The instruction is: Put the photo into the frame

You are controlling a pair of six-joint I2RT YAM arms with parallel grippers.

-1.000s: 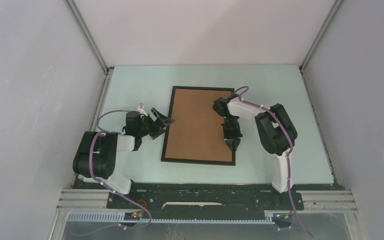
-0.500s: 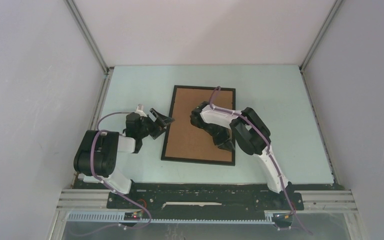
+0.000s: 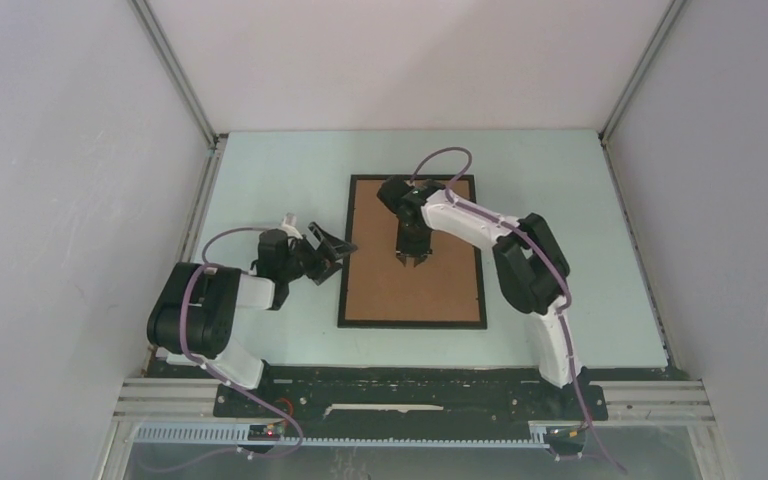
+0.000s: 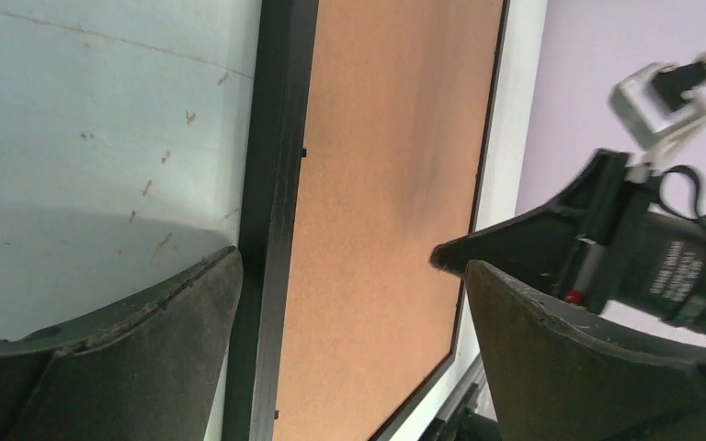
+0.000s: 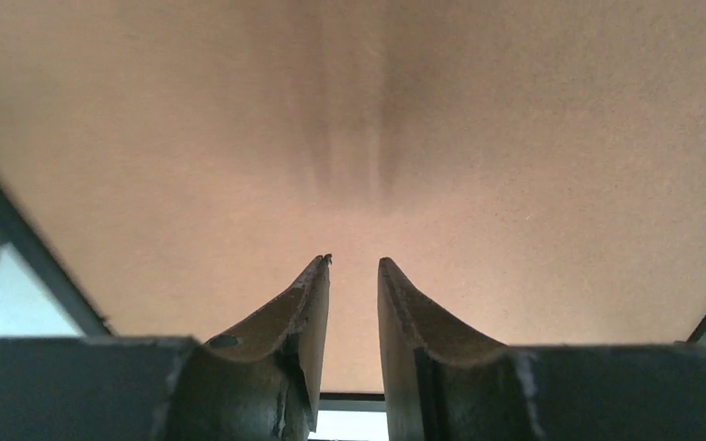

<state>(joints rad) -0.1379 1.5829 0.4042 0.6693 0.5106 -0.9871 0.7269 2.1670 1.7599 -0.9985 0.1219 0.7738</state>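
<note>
The frame (image 3: pixel 412 325) lies flat in the middle of the table, its thin black edge around a plain brown board (image 3: pixel 410 295) that fills it. The photo is hidden. My left gripper (image 3: pixel 338 252) is open beside the frame's left edge; the left wrist view shows that edge (image 4: pixel 271 184) and the board (image 4: pixel 386 184) between the wide-spread fingers (image 4: pixel 184 322). My right gripper (image 3: pixel 407 262) points down at the board's upper middle. In the right wrist view its jaws (image 5: pixel 354 262) stand a narrow gap apart with nothing between them, just over the board (image 5: pixel 349 110).
Pale walls with metal corner rails enclose the light table (image 3: pixel 260 180) on three sides. Both arm bases sit on a black plate (image 3: pixel 400 395) at the near edge. The right arm (image 4: pixel 662 266) shows at the right of the left wrist view.
The frame has turned from a slant to square with the table. My right gripper swept from the frame's lower right edge to the board's upper middle. The left gripper edged right.
</note>
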